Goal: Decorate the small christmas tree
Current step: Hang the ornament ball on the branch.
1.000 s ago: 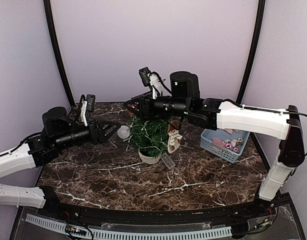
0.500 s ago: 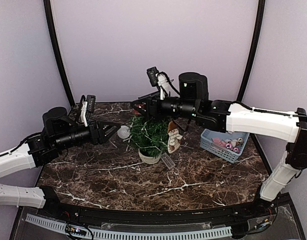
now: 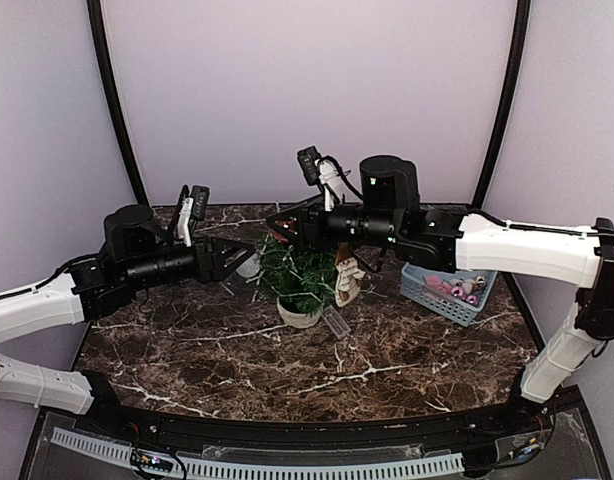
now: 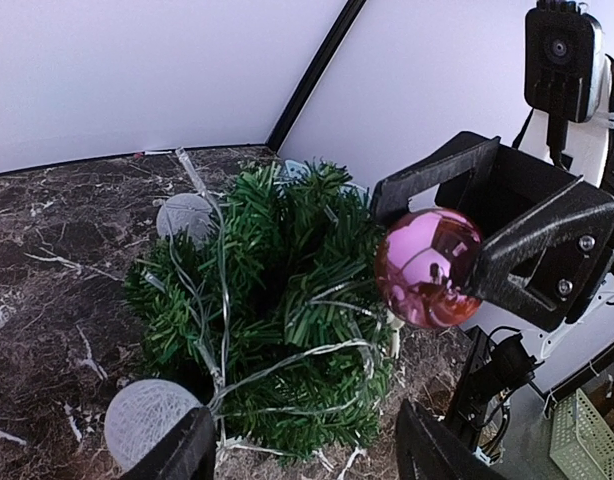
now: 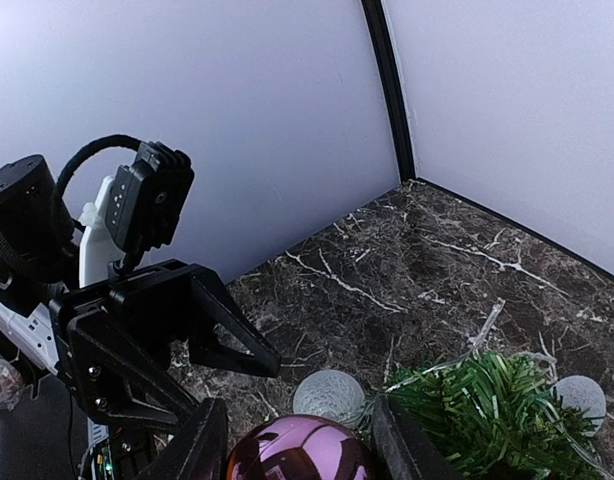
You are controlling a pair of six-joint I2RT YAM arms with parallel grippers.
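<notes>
Dark marble tabletop [image 3: 187, 350], lilac walls behind: the small christmas tree [image 3: 299, 272] stands mid-table in its pale pot, strung with lights, while the right gripper [image 4: 432, 245] hangs just above its top, clamped on a shiny pink bauble [image 5: 299, 455]. The left gripper [image 3: 239, 260] hovers beside the branches, jaws apart and empty. Hanging the bauble looks to be the step in hand; next it needs grasping by the left gripper before release.

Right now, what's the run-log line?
left gripper: open, empty, beside tree | right gripper: shut on pink ball at tree | tree: wrapped in light string
</notes>
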